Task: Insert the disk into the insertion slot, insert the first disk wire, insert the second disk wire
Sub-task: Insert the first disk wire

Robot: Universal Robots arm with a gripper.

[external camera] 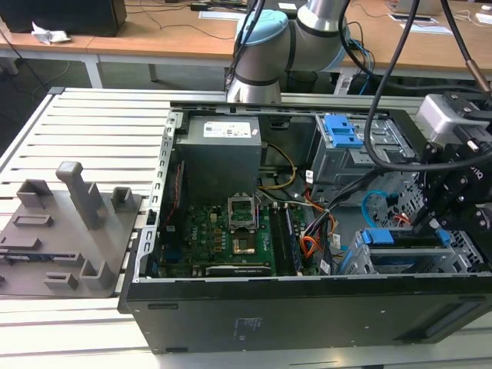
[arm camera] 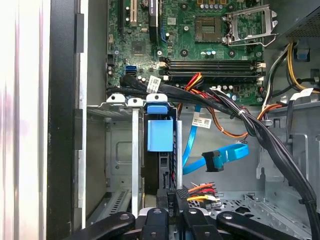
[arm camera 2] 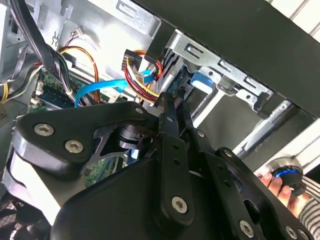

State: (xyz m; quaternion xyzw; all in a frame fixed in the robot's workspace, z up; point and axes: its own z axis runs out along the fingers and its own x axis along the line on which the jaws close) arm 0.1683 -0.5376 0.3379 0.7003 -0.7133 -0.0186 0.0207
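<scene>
1. Gripper (arm camera: 176,199) hung low inside the open computer case (external camera: 307,307). Its fingers were closed on the small black plug of the wire bundle (arm camera: 202,189). In both wrist views the plug sat pinched at the fingertips, so I judged it gripped rather than merely touched.
2. The disk (arm camera: 160,135) sat in the drive cage (arm camera: 120,150), standing on edge directly beyond the fingertips. Its blue handles were at the end facing the gripper, one on each side of the plug.
3. The disk's long axis ran straight away from the gripper, in line with the fingers, so the plug met the near end of the disk head-on. Whether the plug was apart from the disk, touching it or partly pushed in could not be told.
4. The red, orange and black strands trailed off to one side of the gripper. On that same side a light blue cable (arm camera: 220,156) hung loose, apart from the disk, and its plug end looked unattached.
5. In the second wrist view a person's hand (arm camera 2: 275,182) rested behind the gripper, outside the case, on a small round object with a blue ring.
6. By my reading the disk step was done and the wire bundle step was in hand. The light blue cable had not been touched.
</scene>
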